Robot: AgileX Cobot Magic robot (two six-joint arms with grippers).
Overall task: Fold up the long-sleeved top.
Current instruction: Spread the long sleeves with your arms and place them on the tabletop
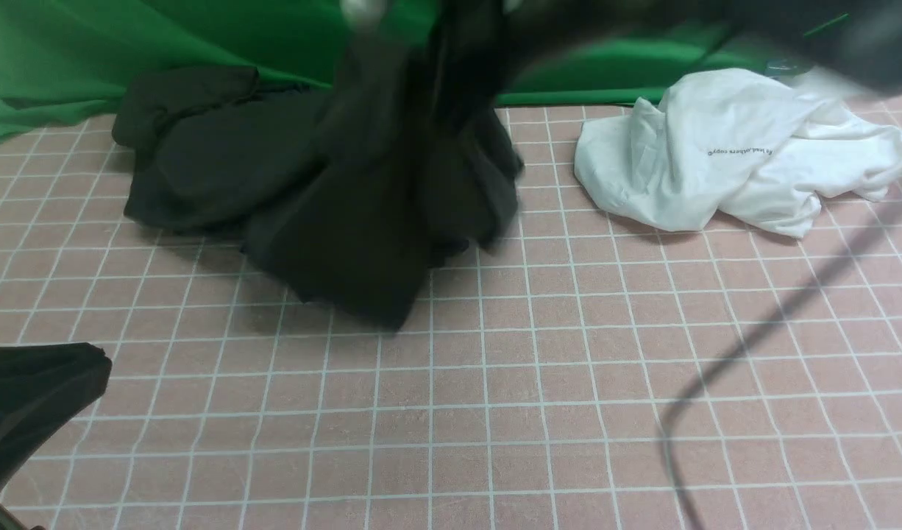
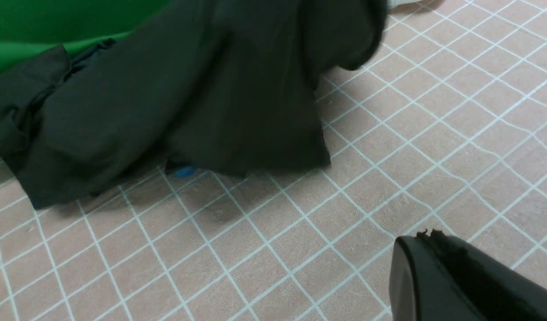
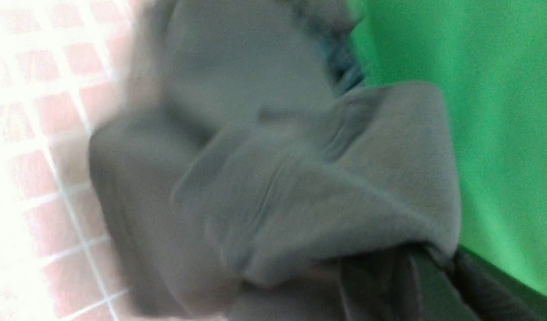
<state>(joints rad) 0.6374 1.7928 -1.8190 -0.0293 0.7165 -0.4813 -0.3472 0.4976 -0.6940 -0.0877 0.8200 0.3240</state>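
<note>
Front view of a pink mat (image 1: 569, 412) ruled with a white grid, with three garments along its far edge. The long-sleeved top (image 1: 392, 184), dark brownish-black and soft, fills the upper centre of the frame. Its upper part is drawn up out of the top edge and smeared with motion, while its lower folds trail on the mat. It hangs this way most likely because the right gripper (image 3: 407, 281) has clamped a bunch of its cloth and is raising it, probably to shake it free before spreading and folding. In the right wrist view the knit crowds the lens and gathers toward dark fingers at the lower right of the frame.

The left gripper (image 2: 427, 254) is closed and holds nothing. It sits low at the lower left of the front frame, well apart from the top, seemingly waiting its turn.

A smaller dark shirt (image 1: 186, 147) lies crumpled at the upper left, touching the lifted top, so the two could drag together. A white tee (image 1: 738, 154) with a line of small print lies bunched at the upper right, apart from both.

Behind the mat, a green cloth (image 1: 68, 66) drapes as a backdrop. A thin, dark curved line (image 1: 753, 331), a cable or its shadow, crosses the lower right.
</note>
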